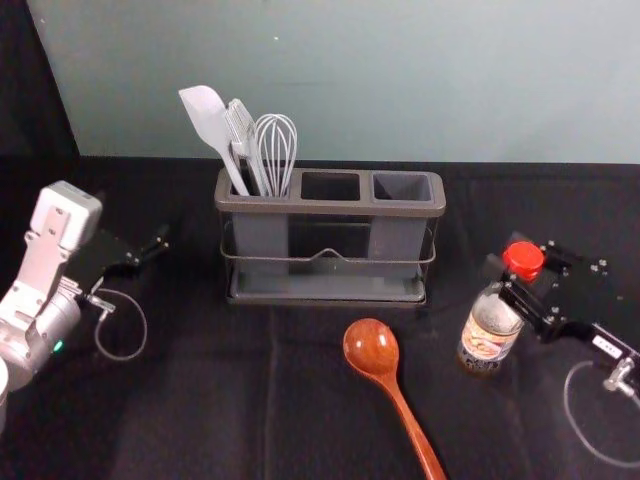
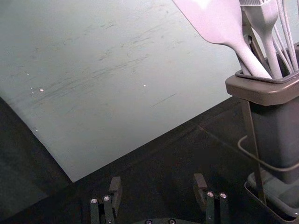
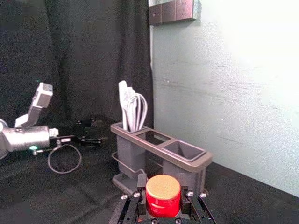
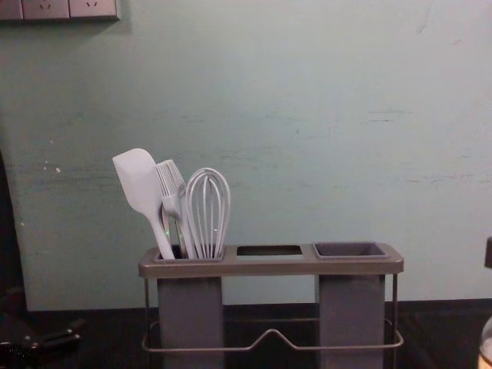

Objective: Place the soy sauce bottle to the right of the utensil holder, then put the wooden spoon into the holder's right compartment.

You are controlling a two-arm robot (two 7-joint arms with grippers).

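a: which step is shown?
b: the first, i judge: placement of the soy sauce bottle (image 1: pixel 486 335). it stands out to the right of the utensil holder (image 1: pixel 330 205) and nearer the table's (image 1: pixel 210 400) front edge, seemingly upright; whether its base touches the cloth, i cannot tell from where i stand.
a: and the right gripper (image 3: pixel 162 198)?
b: closed about the bottle's neck, one finger on each side, just beneath the red cap (image 3: pixel 163 191). the right arm (image 1: pixel 610 345) reaches in from the table's right edge, low, with the gripper pointing inward.
a: what does the next move call for?
b: probably a short shift toward the back edge, level with the holder, then a gentle lowering and release. a tall, narrow bottle might tip if let go before its base is flat.
a: the left gripper (image 2: pixel 157 186)?
b: spread wide, with nothing between its fingers. it hangs over the table's left side, apart from the holder, the left arm (image 1: pixel 45 290) extending inward from the left edge.
a: and the second step?
b: undone. the wooden spoon (image 1: pixel 372 350) lies before the holder, bowl toward it, handle toward the front edge; the right compartment (image 1: pixel 403 187) is vacant.
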